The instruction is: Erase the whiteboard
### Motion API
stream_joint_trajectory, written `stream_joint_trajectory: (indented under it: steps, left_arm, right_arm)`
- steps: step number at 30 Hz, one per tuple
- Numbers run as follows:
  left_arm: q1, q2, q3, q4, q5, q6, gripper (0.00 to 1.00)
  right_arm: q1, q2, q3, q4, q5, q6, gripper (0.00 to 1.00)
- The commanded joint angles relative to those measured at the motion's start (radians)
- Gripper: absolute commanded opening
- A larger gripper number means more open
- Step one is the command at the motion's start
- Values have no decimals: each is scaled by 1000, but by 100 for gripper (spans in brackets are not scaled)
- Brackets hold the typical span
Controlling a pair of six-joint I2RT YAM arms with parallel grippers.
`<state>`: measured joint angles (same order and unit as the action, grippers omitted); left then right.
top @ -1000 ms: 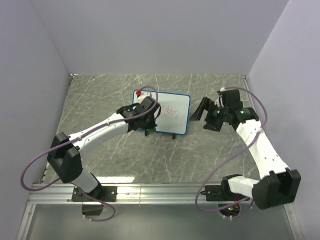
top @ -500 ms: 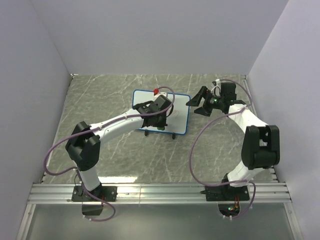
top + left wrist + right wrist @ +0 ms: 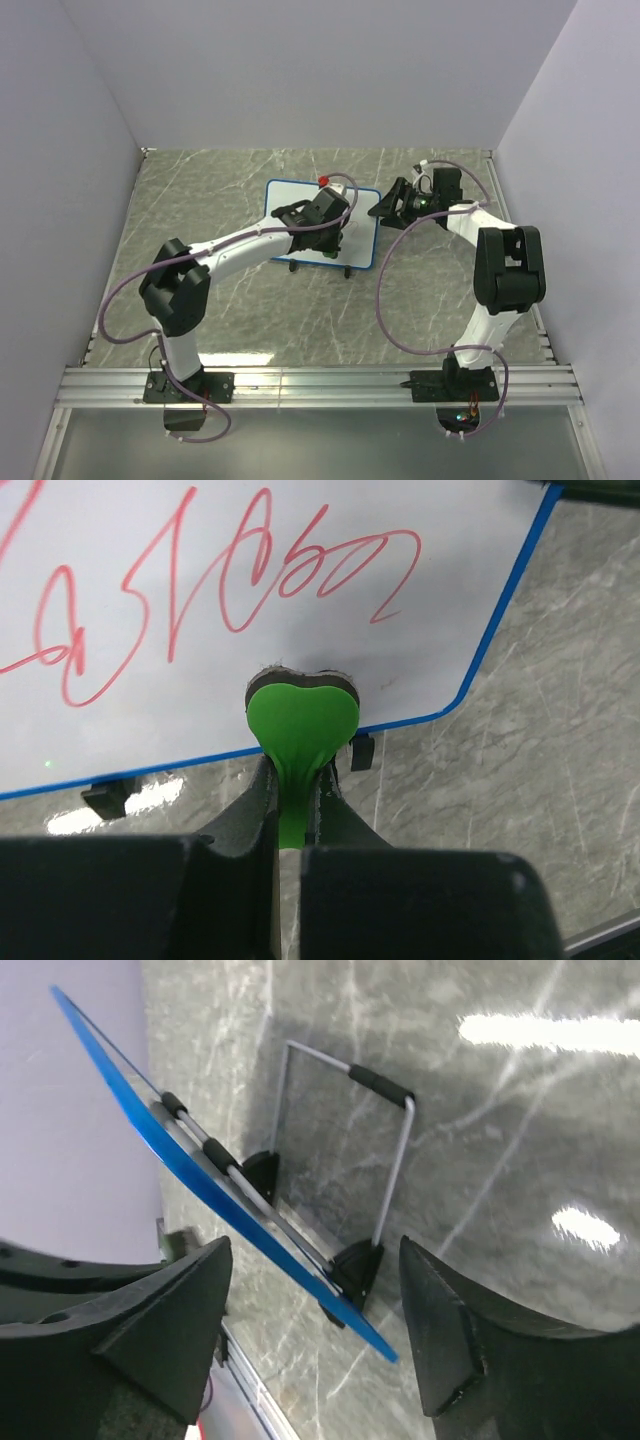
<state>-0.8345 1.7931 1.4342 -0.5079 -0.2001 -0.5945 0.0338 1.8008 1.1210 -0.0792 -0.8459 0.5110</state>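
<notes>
The whiteboard (image 3: pixel 290 200), white with a blue frame, stands propped on the marble table at mid-back. In the left wrist view the whiteboard (image 3: pixel 460 590) bears red scribbles (image 3: pixel 250 590). My left gripper (image 3: pixel 330 232) (image 3: pixel 298 770) is shut on the small green eraser (image 3: pixel 300 715), whose pad rests against the board's lower part, just below the scribbles. My right gripper (image 3: pixel 386 206) (image 3: pixel 315 1330) is open at the board's right edge. Its view shows the board's blue edge (image 3: pixel 200 1175) from the side, with the lower corner between the spread fingers (image 3: pixel 170 1330).
Behind the board a wire stand (image 3: pixel 395 1150) with black feet (image 3: pixel 355 1265) props it up. Grey walls close in the table at left, back and right. A metal rail (image 3: pixel 320 380) runs along the near edge.
My left gripper has slid right across the board with the eraser. My right gripper has swung back and left, up to the board's right edge.
</notes>
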Motion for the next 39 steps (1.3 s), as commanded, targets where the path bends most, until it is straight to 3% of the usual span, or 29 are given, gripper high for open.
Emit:
stream_joint_trajectory:
  steps: [1, 6, 13, 18, 21, 26, 34, 39]
  left_arm:
    - [8, 40, 63, 40, 45, 35, 0]
    - [9, 118, 138, 42, 67, 36, 0]
    - [9, 224, 304, 46, 77, 47, 0]
    - [9, 230, 328, 109, 102, 27, 0]
    - [5, 229, 307, 150, 105, 1, 0]
    - [-9, 227, 233, 230, 62, -28, 0]
    - [-9, 212, 62, 360, -79, -151, 0]
    - [11, 215, 42, 341, -137, -145, 0]
  right_arm:
    - [-6, 5, 26, 159, -56, 36, 73]
    - [-6, 19, 3, 272, -93, 93, 61]
    - [-3, 48, -23, 364, -142, 119, 54]
    - [8, 45, -56, 412, -133, 138, 37]
    - [29, 54, -52, 369, -125, 106, 33]
    - [41, 58, -58, 348, -111, 89, 0]
    - [48, 69, -43, 277, -99, 41, 0]
    - [52, 61, -43, 245, -91, 23, 0]
